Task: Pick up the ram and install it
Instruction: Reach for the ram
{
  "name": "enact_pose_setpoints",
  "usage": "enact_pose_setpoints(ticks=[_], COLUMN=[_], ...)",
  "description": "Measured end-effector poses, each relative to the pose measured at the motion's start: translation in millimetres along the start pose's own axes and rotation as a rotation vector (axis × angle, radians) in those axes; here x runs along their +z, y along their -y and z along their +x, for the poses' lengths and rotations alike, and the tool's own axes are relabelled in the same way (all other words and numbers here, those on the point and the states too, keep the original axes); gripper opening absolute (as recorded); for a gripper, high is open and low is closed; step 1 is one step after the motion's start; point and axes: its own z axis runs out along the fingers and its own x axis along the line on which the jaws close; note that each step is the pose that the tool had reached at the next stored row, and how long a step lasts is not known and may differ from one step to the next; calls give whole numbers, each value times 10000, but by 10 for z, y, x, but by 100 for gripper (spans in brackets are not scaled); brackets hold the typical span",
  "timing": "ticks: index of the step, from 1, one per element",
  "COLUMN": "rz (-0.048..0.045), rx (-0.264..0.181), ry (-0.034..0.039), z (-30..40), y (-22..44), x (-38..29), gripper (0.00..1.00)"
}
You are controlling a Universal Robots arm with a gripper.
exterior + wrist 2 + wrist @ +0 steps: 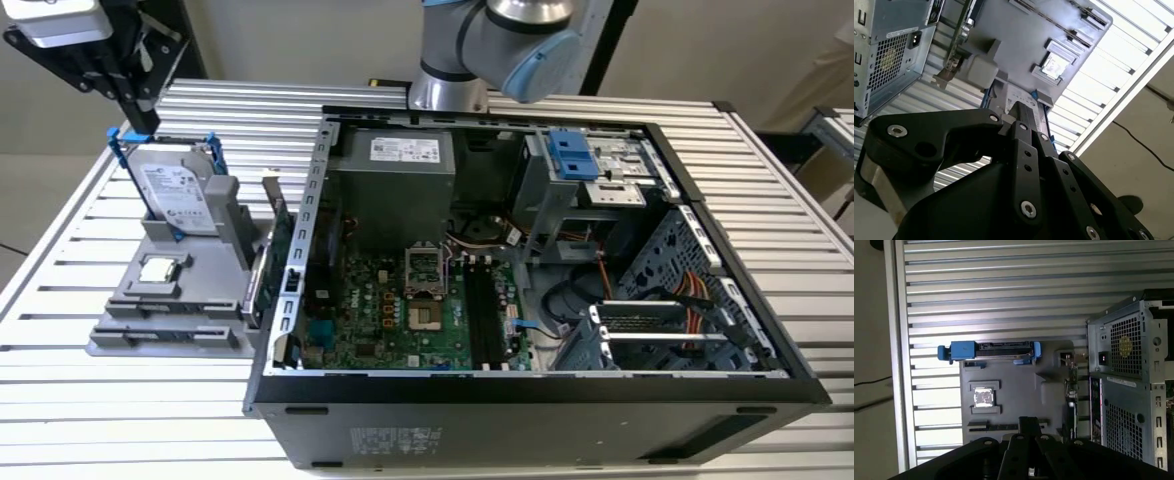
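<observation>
Lighting: bright, even. Glare: table slats [1094, 90], second wrist view. Shadow: inside computer case [534, 400], exterior view.

The grey arm [497, 40] stands at the back, its wrist carried off toward the exterior view's left, where the black gripper [142, 115] points down. In both wrist views its fingers [1023, 117] [1029, 425] lie closed together.
</observation>
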Motion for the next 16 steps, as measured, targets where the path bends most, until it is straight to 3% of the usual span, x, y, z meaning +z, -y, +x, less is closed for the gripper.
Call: enact_pose_setpoints(ticks=[8,16], rz=[0,0], rx=[-1,-2], ry=[-1,-1], z=[100,139], y=[7,10], x=[-3,-3], gripper=[0,0])
